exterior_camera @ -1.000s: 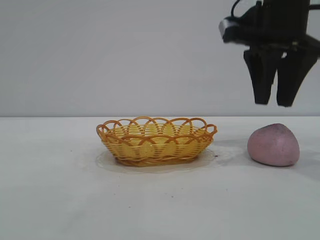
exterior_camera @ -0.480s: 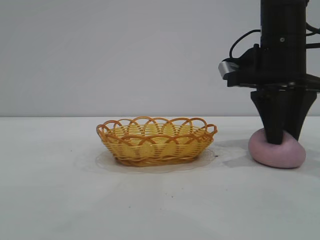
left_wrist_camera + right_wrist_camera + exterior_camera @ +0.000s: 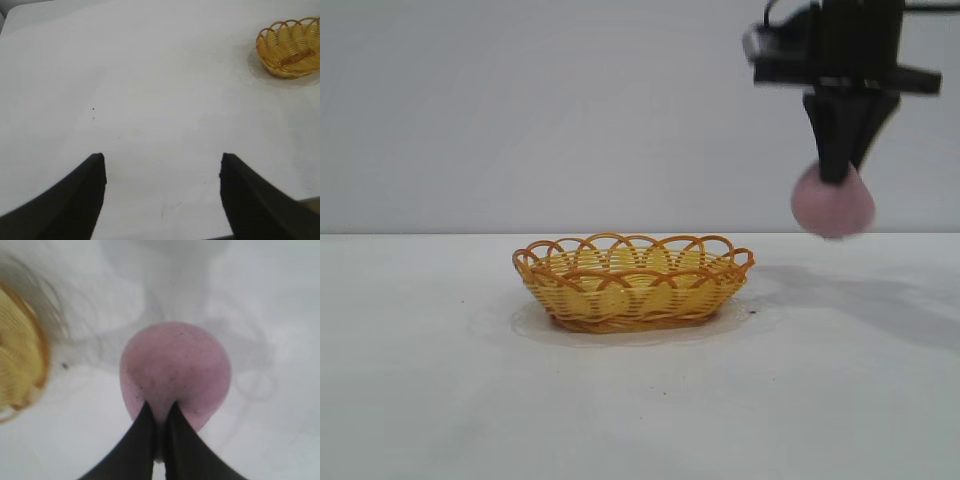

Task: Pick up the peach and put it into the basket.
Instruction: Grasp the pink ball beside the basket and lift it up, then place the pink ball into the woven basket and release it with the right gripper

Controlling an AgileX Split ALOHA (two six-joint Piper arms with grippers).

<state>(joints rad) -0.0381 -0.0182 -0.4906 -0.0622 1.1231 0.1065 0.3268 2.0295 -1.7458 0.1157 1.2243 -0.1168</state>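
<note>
Lifted: peach point(image 3: 833, 205) off table | right hand point(image 3: 837, 170) gripping it | left hand point(image 3: 162, 172) open

A lab-style test setup: a bare white surface point(image 3: 440, 400), a plain grey wall point(image 3: 520, 100) behind, and a black robot arm point(image 3: 850, 40) hanging overhead.

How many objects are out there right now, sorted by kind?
Peach: 1, held in the air by the right gripper
Woven basket: 1, on the table
Total: 2
The left gripper hangs open over bare table.
</note>
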